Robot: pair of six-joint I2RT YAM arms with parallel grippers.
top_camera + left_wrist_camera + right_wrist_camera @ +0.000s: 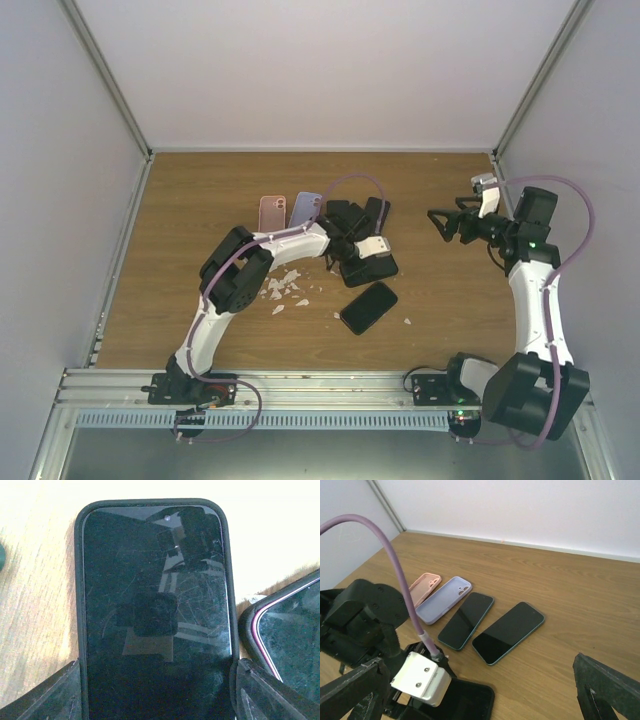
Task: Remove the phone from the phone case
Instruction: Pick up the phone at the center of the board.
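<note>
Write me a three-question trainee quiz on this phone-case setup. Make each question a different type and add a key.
1. True or false: the right gripper holds a phone.
2. What sits between the fingers of the left gripper? A) a paper scrap B) a phone in a black case C) nothing
3. How many pale empty cases lie on the table, and in what colours?

Key
1. False: it hangs open and empty above the table.
2. B
3. Two: the pink case and the lilac case.
</note>
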